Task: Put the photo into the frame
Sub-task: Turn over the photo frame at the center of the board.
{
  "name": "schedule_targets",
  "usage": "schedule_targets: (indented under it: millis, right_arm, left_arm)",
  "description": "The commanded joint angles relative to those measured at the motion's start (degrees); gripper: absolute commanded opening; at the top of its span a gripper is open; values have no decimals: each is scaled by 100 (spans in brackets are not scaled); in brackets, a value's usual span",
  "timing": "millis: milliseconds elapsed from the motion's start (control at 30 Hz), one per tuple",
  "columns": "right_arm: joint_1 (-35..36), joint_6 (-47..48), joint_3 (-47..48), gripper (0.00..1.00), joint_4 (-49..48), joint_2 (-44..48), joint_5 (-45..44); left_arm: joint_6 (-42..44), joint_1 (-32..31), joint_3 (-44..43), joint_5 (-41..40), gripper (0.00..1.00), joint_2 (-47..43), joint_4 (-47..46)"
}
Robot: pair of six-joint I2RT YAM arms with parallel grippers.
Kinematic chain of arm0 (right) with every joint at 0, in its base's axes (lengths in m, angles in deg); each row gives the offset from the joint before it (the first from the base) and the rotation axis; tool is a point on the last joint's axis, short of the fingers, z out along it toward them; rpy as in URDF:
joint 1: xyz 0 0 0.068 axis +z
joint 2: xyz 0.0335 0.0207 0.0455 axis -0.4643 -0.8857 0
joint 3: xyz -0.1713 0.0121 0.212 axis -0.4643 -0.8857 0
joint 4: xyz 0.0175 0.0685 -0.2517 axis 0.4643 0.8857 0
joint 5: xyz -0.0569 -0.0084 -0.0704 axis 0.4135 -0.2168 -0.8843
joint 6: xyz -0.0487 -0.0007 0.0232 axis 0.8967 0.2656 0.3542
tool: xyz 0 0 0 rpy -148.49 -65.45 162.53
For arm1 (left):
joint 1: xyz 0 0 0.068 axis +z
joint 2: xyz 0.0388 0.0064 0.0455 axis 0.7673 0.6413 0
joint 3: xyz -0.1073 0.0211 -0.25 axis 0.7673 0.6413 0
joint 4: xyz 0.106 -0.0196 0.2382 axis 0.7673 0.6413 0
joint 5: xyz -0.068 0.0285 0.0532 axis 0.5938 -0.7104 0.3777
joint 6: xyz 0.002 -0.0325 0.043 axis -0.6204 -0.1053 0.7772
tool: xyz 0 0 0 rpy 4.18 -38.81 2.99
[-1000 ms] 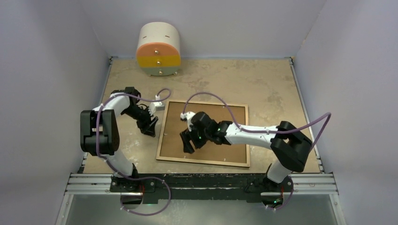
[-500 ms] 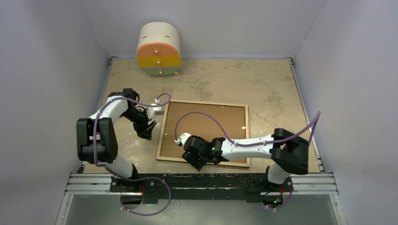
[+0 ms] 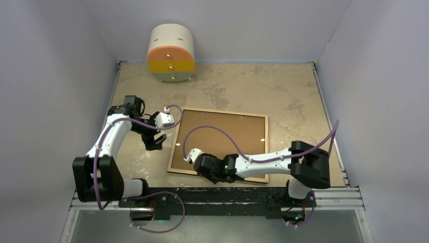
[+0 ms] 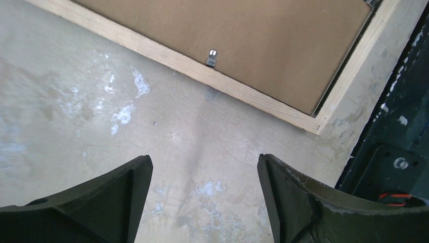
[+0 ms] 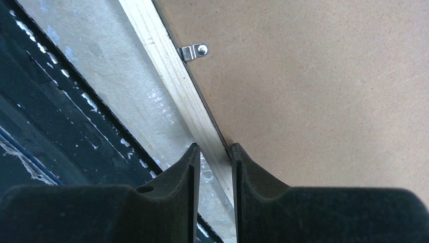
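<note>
The frame (image 3: 176, 142) lies back-up on the table, its light wood rail around a brown backing board (image 3: 227, 136). The photo is out of view. My right gripper (image 3: 206, 175) grips the frame's near rail (image 5: 167, 71), close to the middle. In the right wrist view its jaws (image 5: 215, 152) stand only narrowly apart, with the rail in the gap. A metal clip (image 5: 194, 50) sits just ahead of them. My left gripper (image 3: 158, 143) is open over bare table left of the frame, nothing between its fingers (image 4: 205, 162).
A round cream drawer unit (image 3: 170, 53) with orange, yellow and green fronts stands at the back left. The black base rail (image 3: 217, 195) runs right along the frame's near edge. Another clip (image 4: 212, 54) shows on the frame's left rail (image 4: 243, 88).
The right arm swept from the middle of the backing board down to the frame's near rail while its jaws narrowed. The left gripper drew slightly back from the frame and opened wider.
</note>
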Motion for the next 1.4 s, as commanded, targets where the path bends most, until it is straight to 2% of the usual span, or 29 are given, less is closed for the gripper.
schedule_targets:
  millis: [0,133,367,467,567,733,867,1033,1133,1300,1367]
  right_arm:
    - [-86,99,584,0,-72,227,-61]
    - [-356,219,1053,0,4,423,341]
    - [-889,60,1763,0,135,495,1258]
    - [-997,-3,2137,0,260,444,1502]
    - [-1024,-4,2574,0,432,366,1534]
    - [-1146,-107,2974,0,565,302,1840]
    - [-1228,-198,3112,0,579,288,2032]
    - [-1286,-234,3333,0,740,212,2120]
    - [-1330,-279,3446,0,794,191,2261]
    - [-1404,-322,3572,0,944,176,2363]
    - [-1435,-349,3587,0,944,198,2408]
  left_arm:
    - [1048,32,273,632,83,-1170,99]
    - [1825,31,527,816,92,-2043,197]
    - [4133,31,331,870,92,-2548,1559]
    - [4938,28,475,1100,93,-2953,1545]
    - [5354,32,656,1300,91,-3356,1146]
    - [6035,33,962,1081,78,-3734,743]
    - [5796,32,884,1197,62,-3658,288]
    - [5895,30,752,1247,36,-3502,114]
    - [5988,29,788,1203,32,-3426,1]
    - [6245,28,900,1184,31,-3396,-102]
    - [6333,28,988,1183,25,-3446,-237]
